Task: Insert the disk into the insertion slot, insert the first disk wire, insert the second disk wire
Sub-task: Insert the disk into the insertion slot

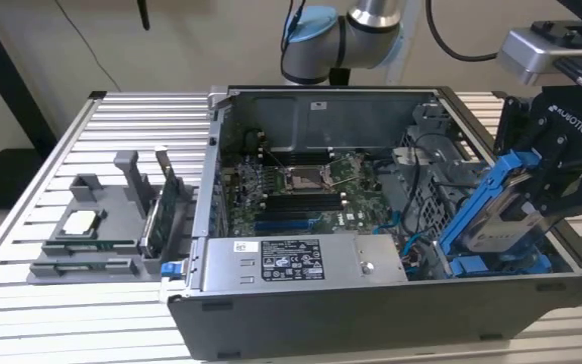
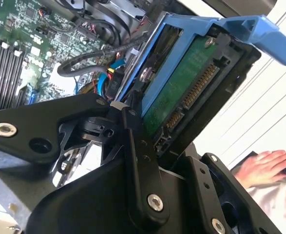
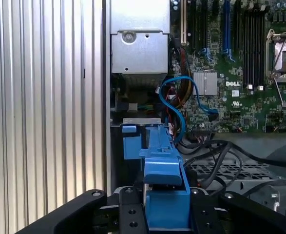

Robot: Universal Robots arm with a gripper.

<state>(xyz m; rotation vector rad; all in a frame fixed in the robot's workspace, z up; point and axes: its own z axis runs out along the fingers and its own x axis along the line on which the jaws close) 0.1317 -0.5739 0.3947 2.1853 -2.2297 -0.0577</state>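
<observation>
My gripper [image 1: 536,199] is shut on the disk [image 1: 493,216], a silver drive in a bright blue carrier. It holds the disk tilted steeply over the front corner of the open computer case at the exterior view's right. The disk's lower end reaches down to the insertion slot [image 1: 508,265], a bay with blue rails. In the second wrist view the disk [image 2: 181,83] shows its green circuit board and connector between the black fingers [image 2: 138,146]. In the first wrist view the blue carrier [image 3: 163,163] points toward the slot [image 3: 133,141].
A blue cable [image 3: 174,105] and black cables [image 3: 220,151] lie beside the bay. The grey power-supply box [image 1: 291,259] and the motherboard [image 1: 301,189] fill the case. A grey parts holder [image 1: 99,227] stands on the slatted table. A person's hand [image 2: 267,165] rests nearby.
</observation>
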